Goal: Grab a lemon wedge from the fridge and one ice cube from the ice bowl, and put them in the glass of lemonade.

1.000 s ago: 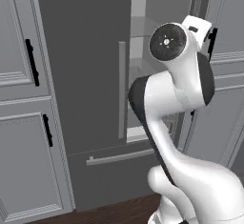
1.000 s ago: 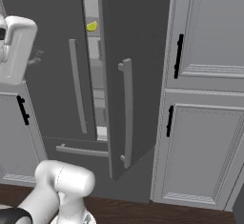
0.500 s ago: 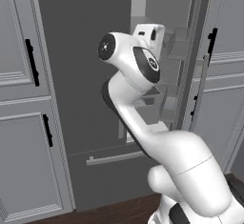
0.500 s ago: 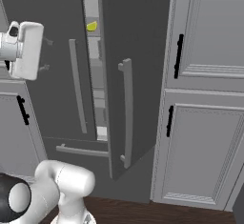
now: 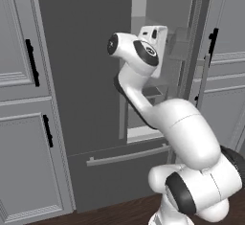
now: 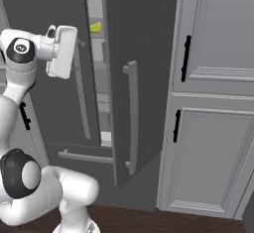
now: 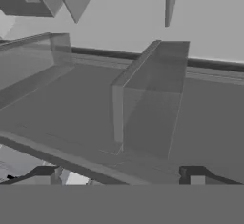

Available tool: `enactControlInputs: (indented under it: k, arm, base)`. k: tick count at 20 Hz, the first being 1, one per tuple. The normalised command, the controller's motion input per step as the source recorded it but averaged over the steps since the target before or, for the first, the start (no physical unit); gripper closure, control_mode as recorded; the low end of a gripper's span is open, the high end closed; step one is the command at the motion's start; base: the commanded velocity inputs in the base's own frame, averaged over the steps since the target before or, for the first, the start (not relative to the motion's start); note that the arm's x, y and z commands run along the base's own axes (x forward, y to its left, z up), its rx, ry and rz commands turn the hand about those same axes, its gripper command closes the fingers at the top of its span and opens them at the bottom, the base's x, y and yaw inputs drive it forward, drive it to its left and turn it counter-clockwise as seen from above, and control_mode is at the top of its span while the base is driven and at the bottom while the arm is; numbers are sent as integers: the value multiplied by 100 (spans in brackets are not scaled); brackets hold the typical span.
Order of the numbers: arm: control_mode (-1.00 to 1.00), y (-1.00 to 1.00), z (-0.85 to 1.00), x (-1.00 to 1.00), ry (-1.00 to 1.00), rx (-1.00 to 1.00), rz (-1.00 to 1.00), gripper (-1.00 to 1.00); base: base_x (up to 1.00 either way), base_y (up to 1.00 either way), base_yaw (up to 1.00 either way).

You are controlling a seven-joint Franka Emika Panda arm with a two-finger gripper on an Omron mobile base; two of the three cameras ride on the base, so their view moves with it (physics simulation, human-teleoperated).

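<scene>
The right base view catches one lemon wedge [image 6: 95, 27], a bright yellow bit on a high shelf inside the fridge [image 6: 144, 38], beyond and above the fingers [image 6: 74, 53]. In the left base view the arm blocks that spot, and the white hand [image 5: 154, 44] sits in the gap between the two dark doors. The hand view looks along the two finger tips [image 7: 46, 174], spread wide apart with nothing between them, onto a grey shelf [image 7: 71, 118] with two clear bins: one bin [image 7: 150, 99] straight ahead of the fingers and another bin [image 7: 33, 63] off to one side. Both bins look empty. Pale cabinets [image 6: 213, 128] flank the fridge.
</scene>
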Motion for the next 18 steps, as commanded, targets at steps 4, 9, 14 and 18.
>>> enactControlInputs:
  k: [4,9,14,18]
  arm:
    - [-100,-100,0,23,7,0,-14,-100]
    - [-100,-100,0,6,5,0,-12,-100]
    - [-100,-100,0,-20,0,1,-12,-100]
    - [-100,-100,0,-33,0,2,-13,-100]
  base:
    - [0,0,0]
    - [0,0,0]
    - [0,0,0]
    - [0,0,0]
